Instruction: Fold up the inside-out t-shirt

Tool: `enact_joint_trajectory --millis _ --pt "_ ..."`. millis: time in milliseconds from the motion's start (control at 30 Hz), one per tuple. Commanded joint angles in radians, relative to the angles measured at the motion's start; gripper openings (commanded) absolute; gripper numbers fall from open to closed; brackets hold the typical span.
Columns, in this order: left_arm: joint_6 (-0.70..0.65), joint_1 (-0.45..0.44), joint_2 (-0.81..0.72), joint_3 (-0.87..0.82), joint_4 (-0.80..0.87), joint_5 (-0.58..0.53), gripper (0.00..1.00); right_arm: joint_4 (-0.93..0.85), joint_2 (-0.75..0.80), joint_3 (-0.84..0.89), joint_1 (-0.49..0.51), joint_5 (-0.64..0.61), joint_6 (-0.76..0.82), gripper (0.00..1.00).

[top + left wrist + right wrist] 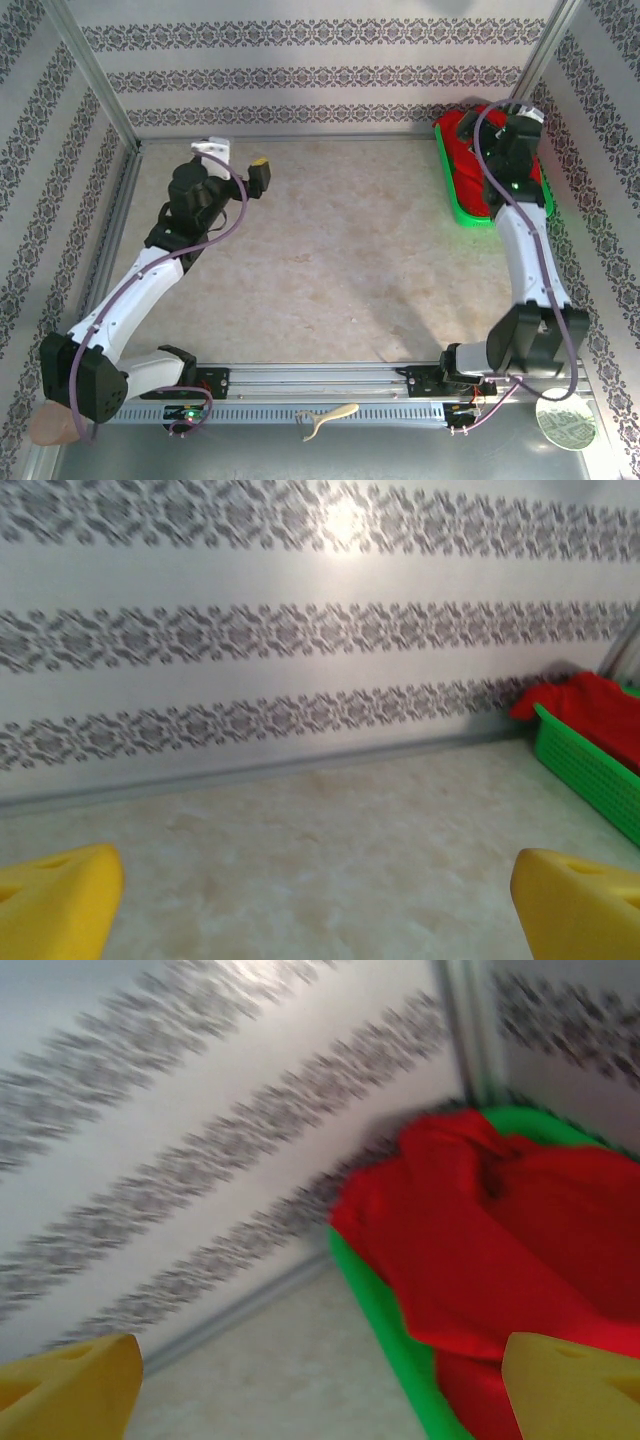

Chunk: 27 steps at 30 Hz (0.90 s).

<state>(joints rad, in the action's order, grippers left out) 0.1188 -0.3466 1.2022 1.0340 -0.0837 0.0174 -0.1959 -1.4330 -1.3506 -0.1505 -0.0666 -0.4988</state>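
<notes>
Frankly, the task has barely begun. The t-shirt lies bunched in the green basket at the far right corner of the table. It is a crumpled red heap that rises to the rim, and none of it is out on the table. No print or lettering shows, but the right wrist view is blurred, so I cannot tell which face is outward.

The right gripper hovers over the basket, its yellow fingers spread wide with nothing between them. It points nearly level toward the cloth and the basket's far left corner but, as far as I can judge, touches neither. The left gripper hangs over the far left part of the table, well apart from the basket. Its fingers are also wide and empty, and it faces the patterned back wall.

So nothing is done. By my reckoning, what is left is to grip the shirt, lift it out, spread it flat on the bare table and then make the folds. The first grasp looks to be the right arm's job, since it is above the heap.
</notes>
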Motion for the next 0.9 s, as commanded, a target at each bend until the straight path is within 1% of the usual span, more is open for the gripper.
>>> enact_joint_trajectory --millis 0,200,367,433,600,733,767,800,867 --pt "0.053 -0.049 0.046 0.050 0.191 -0.054 0.99 -0.232 -0.125 -0.107 -0.015 -0.149 -0.023 0.92" --pt "0.102 -0.128 0.082 0.032 0.166 -0.057 0.99 -0.314 -0.323 -0.277 -0.030 -0.251 -0.055 0.93" --pt "0.189 -0.169 0.089 -0.038 0.069 0.007 0.99 -0.375 -0.508 -0.452 -0.033 -0.358 -0.050 0.94" --pt "0.198 -0.183 0.094 -0.058 0.036 0.019 0.99 -0.411 -0.582 -0.533 -0.036 -0.386 -0.048 0.95" --pt "0.222 -0.192 0.109 -0.102 -0.051 0.038 0.99 -0.524 -0.751 -0.735 -0.050 -0.391 -0.075 0.98" --pt "0.231 -0.194 0.138 -0.119 -0.103 0.055 0.99 -0.596 -0.874 -0.865 -0.068 -0.339 -0.123 0.98" --pt "0.231 -0.193 0.145 -0.120 -0.103 0.062 0.99 -0.610 -0.899 -0.888 -0.073 -0.323 -0.140 0.97" --pt "0.230 -0.194 0.146 -0.119 -0.103 0.066 0.99 -0.612 -0.918 -0.900 -0.076 -0.302 -0.146 0.94" --pt "0.224 -0.193 0.148 -0.119 -0.092 0.070 0.99 -0.609 -0.940 -0.910 -0.086 -0.249 -0.153 0.80"
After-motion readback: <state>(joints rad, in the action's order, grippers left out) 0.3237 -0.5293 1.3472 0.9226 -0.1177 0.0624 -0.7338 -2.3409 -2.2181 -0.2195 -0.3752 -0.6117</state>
